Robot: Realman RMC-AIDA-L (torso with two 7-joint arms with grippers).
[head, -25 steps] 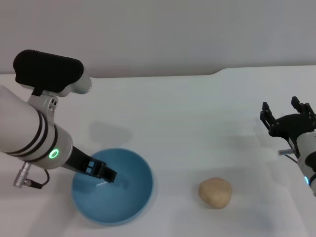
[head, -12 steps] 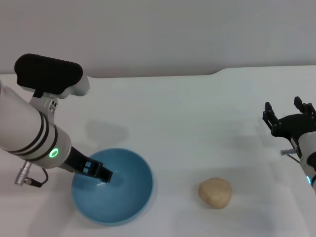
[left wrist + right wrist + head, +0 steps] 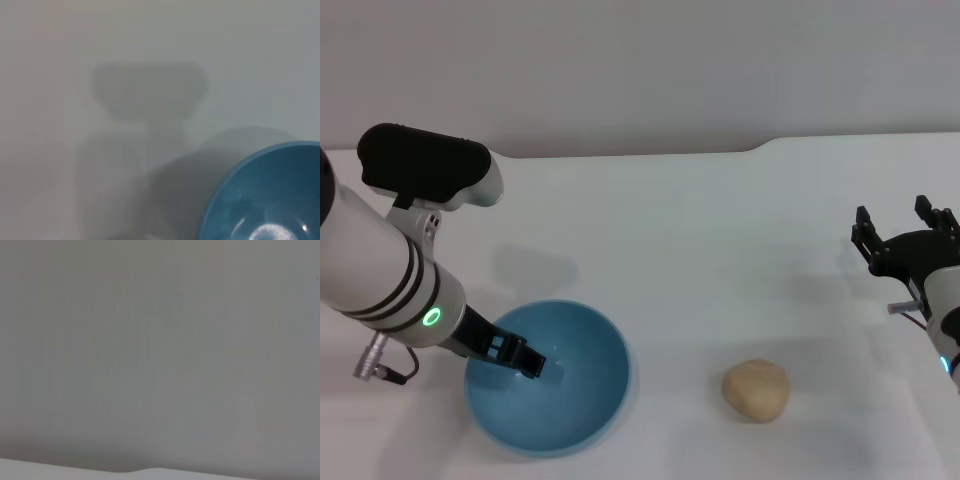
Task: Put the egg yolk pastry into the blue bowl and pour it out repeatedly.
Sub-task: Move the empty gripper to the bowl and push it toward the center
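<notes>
Lumpy tan egg yolk pastry (image 3: 756,390) beside blue bowl (image 3: 585,400).

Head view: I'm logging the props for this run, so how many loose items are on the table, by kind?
Bowls: 1, the blue bowl, empty, with the left gripper at its rim.
Pastries: 1, the egg yolk pastry, on the table beside the bowl.
Total: 2.

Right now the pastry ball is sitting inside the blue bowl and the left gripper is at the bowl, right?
Not quite. The pastry is not in the bowl; it lies on the table, off to the bowl's right, apart from it. The head view shows this. The left gripper is at the bowl, reaching over its rim.
</notes>
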